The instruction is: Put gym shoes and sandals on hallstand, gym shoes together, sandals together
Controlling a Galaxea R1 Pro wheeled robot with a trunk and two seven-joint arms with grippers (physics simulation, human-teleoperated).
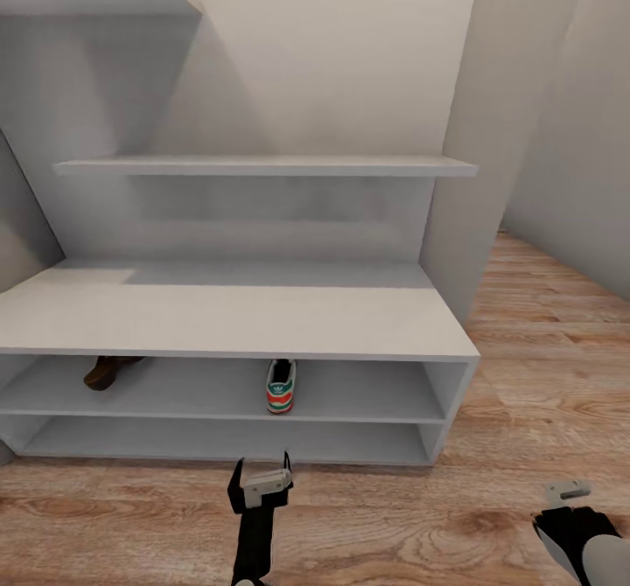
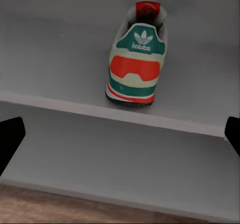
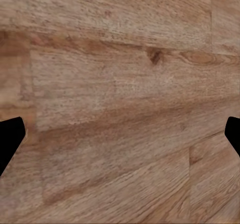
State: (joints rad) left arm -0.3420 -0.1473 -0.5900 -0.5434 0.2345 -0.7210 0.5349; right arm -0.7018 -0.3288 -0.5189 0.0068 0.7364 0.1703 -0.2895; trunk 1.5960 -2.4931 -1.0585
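One gym shoe (image 1: 281, 387) (heel outward) on hallstand (image 1: 227, 315) shelf.

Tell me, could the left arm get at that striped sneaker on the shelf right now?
Probably yes. The left gripper hangs open in front of the hallstand, facing the gym shoe heel-on. Nothing lies between them, though the flat top overhangs the shelf, so it must reach in low.

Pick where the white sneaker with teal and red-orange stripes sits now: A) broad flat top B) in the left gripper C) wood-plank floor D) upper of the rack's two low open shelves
D: the sneaker stands heel-out on the pale grey rack's upper low shelf, clear of the open left gripper.
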